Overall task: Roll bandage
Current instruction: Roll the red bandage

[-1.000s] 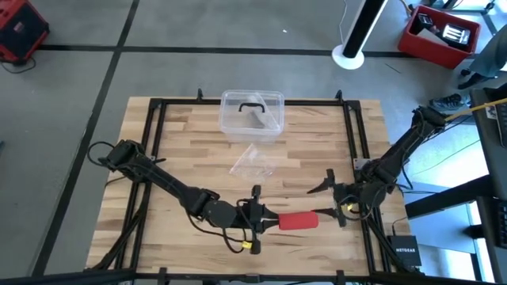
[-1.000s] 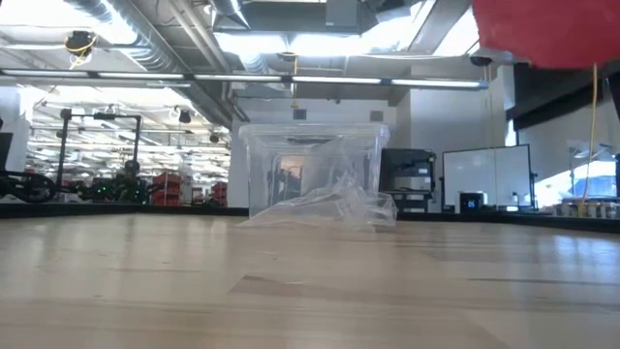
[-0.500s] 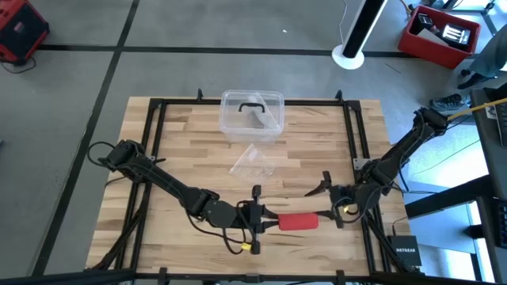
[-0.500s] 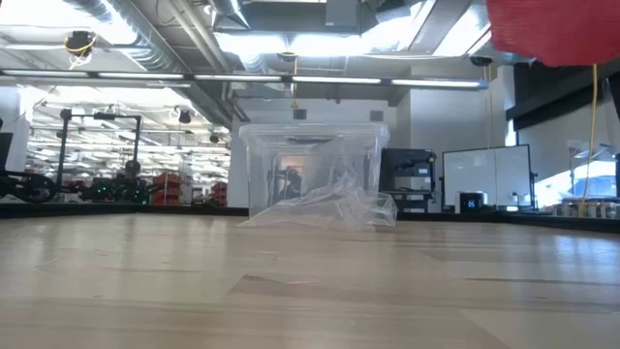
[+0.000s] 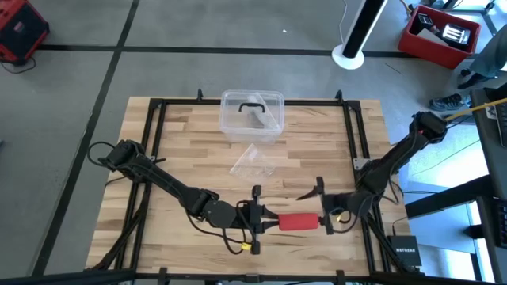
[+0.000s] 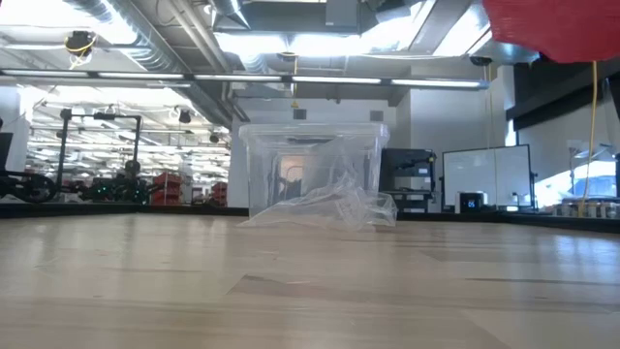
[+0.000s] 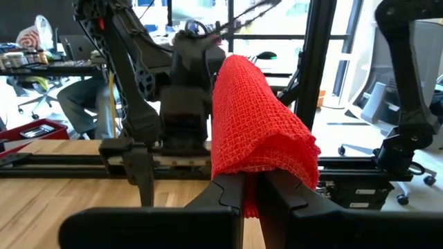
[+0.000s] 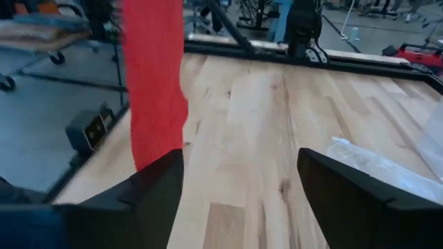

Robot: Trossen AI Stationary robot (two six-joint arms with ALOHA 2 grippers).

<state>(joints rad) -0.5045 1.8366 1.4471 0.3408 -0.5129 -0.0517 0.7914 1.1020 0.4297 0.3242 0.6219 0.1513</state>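
Your left end effector [image 5: 264, 219] is clamped on one end of the red bandage [image 5: 298, 222], held above the counter [image 5: 190, 150] near its front edge. Your right end effector [image 5: 320, 204] stands open beside its other end. Farther back sit a crumpled clear bag [image 5: 253, 162] and a clear plastic box [image 5: 252, 115]; the low view cuts the bandage off.

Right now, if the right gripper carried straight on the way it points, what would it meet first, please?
Probably the bandage: the open right gripper points toward its free end, while the left gripper holds the other end shut. Depth is unclear, so it might pass alongside.
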